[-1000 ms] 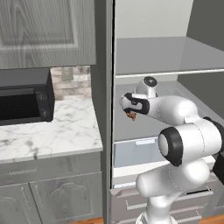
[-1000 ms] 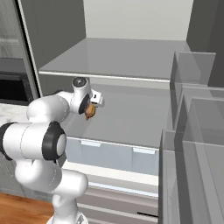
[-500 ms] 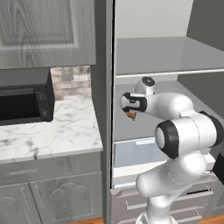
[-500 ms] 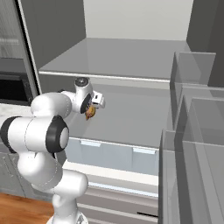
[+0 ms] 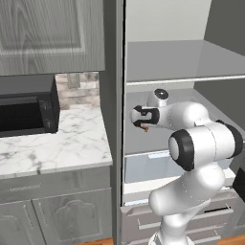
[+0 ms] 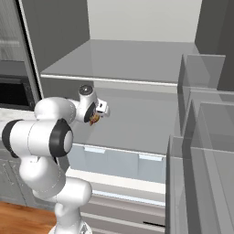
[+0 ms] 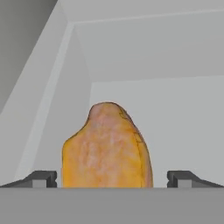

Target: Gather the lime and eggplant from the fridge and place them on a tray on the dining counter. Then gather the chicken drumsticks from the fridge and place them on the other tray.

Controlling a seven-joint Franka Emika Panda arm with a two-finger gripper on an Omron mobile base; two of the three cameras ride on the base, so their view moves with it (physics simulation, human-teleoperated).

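Pincer point(image 7: 112, 179) wide astride drumstick point(image 7: 107, 146), clear gaps.

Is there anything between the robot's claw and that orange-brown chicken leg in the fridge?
No, nothing visible is in the way. In the hand view the chicken leg sits right between the two fingertips of the open claw, with free space on both sides of it. The jaws are wide apart and not squeezing it.

Hidden and cut-off parts

In the hand view we lose the chicken drumstick's point(image 7: 106, 148) lower end at six o'clock, and the tool point(image 7: 112, 178) shows mere fingertips point(image 7: 40, 179); from the base views the drumstick point(image 5: 145, 128) is too small to tell apart.
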